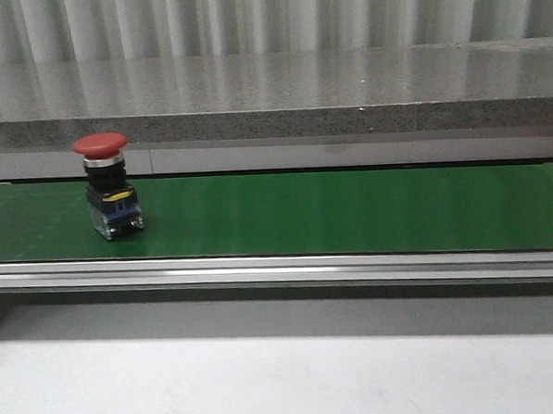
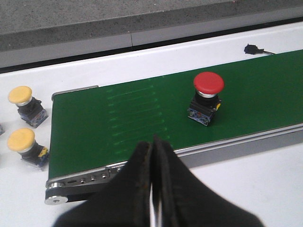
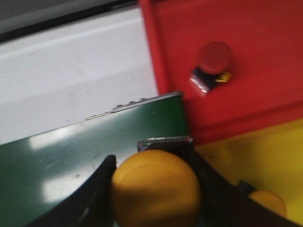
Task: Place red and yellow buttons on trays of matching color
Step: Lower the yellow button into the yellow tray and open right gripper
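Observation:
A red button point(image 1: 104, 184) stands upright on the green belt point(image 1: 351, 212), towards its left; the left wrist view shows the same red button point(image 2: 207, 97). My left gripper point(image 2: 154, 145) is shut with nothing in it, hovering near the belt's end and short of the button. Two yellow buttons point(image 2: 26, 101) point(image 2: 26, 145) sit on the white table beside the belt's end. My right gripper point(image 3: 151, 165) is shut on a yellow button point(image 3: 156, 189), over the belt's other end beside the trays. The red tray point(image 3: 255, 33) holds a red button point(image 3: 213, 64). The yellow tray point(image 3: 265, 156) holds a yellow button point(image 3: 268, 202).
A grey stone ledge point(image 1: 271, 96) runs behind the belt, and an aluminium rail point(image 1: 280, 267) runs along its front. A small black connector point(image 2: 253, 48) lies on the white table beyond the belt. Neither arm shows in the front view.

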Motion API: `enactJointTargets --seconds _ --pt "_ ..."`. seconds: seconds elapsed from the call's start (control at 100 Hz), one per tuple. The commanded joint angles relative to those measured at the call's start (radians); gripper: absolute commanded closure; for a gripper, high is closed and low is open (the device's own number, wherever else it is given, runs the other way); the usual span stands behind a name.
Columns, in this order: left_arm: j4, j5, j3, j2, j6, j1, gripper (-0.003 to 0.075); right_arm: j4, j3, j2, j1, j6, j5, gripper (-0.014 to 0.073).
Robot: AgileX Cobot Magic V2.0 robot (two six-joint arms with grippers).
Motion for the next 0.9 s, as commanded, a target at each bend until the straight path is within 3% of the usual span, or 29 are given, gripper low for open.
enactJointTargets --seconds 0.0,0.25,0.51,0.89 --pt "-0.004 -0.073 -0.027 0.003 0.001 -0.006 0.0741 0.007 -0.026 -0.034 -0.079 0.059 -0.050 0.0431" --pt "-0.004 -0.073 -0.027 0.003 0.001 -0.006 0.0741 0.008 0.044 -0.028 -0.185 0.105 -0.145 0.0431" --pt "-0.004 -0.073 -0.027 0.003 0.001 -0.006 0.0741 0.010 0.138 0.039 -0.192 0.136 -0.274 0.0431" --pt "-0.004 -0.073 -0.027 0.003 0.001 -0.006 0.0741 0.050 0.141 0.186 -0.192 0.136 -0.292 0.0431"
